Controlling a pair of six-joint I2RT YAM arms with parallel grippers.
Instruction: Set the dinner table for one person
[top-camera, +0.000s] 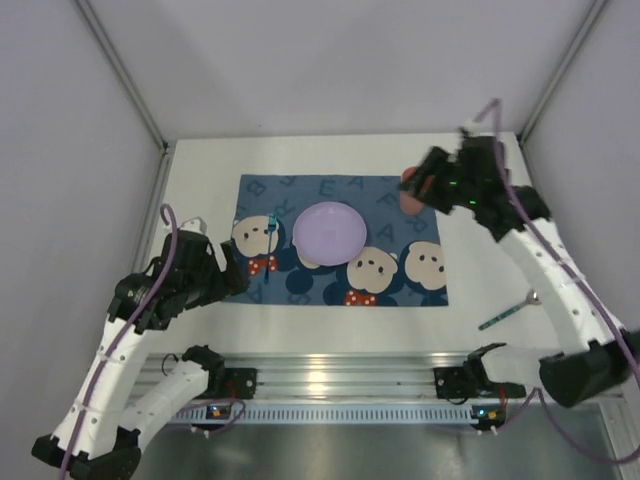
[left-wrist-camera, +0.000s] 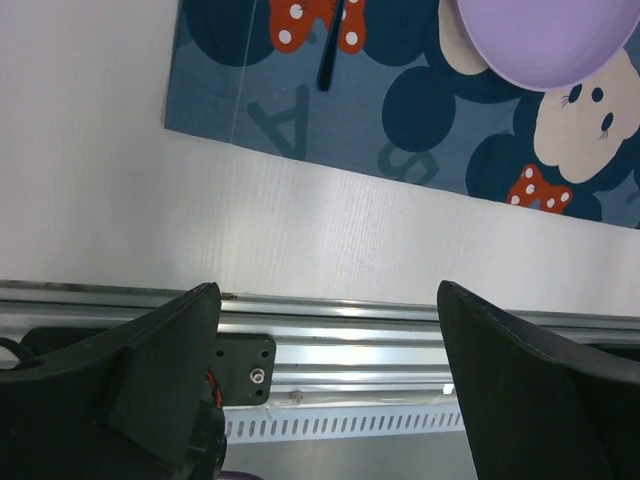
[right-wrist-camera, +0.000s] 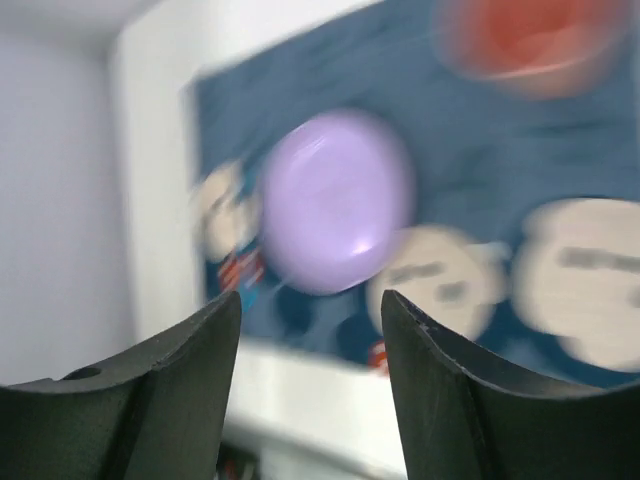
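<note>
While both jaws gape empty, the spoon (top-camera: 510, 312) lies slantwise on the worktop (top-camera: 475, 265), nearward of my right jaws.

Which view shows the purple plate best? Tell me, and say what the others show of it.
Top external: the purple plate is whole and sharp there, lying on the blue placemat. Left wrist catches only part of the plate, cut off at the frame's top edge. Right wrist shows the whole plate, but badly blurred.
</note>
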